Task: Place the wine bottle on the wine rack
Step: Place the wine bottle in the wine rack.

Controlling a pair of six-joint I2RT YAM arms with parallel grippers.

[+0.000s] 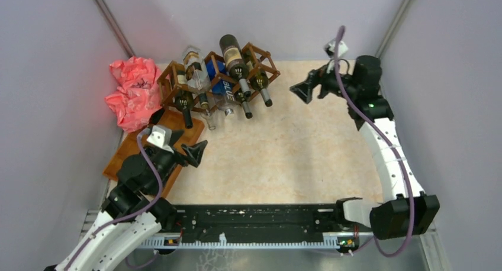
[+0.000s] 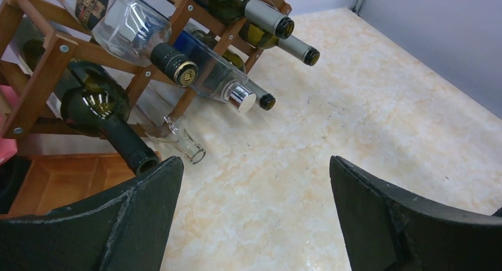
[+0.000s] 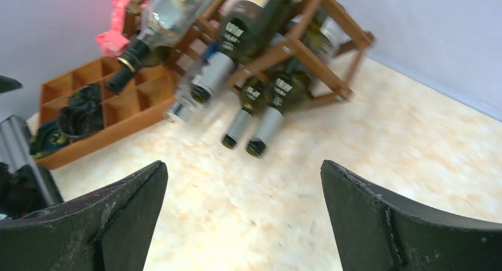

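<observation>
The wine rack [image 1: 170,76], a dark brown wooden lattice, stands at the back of the table and holds several bottles lying with their necks towards the arms. A dark wine bottle [image 1: 232,55] with a beige label lies on top of the rack, between two peaks. My right gripper [image 1: 312,84] hovers to the right of the rack, open and empty; its wrist view shows the rack [image 3: 314,55] and that bottle [image 3: 254,22] ahead of its fingertips [image 3: 243,164]. My left gripper [image 1: 184,145] is open and empty in front of the rack's left end [image 2: 44,76].
A crumpled pink plastic bag [image 1: 131,90] lies left of the rack. A flat brown compartment tray [image 1: 177,122] sits under my left arm, with dark items in its cells [image 3: 77,114]. A clear glass bottle neck [image 2: 180,141] sticks out at the rack's foot. Grey walls enclose the table.
</observation>
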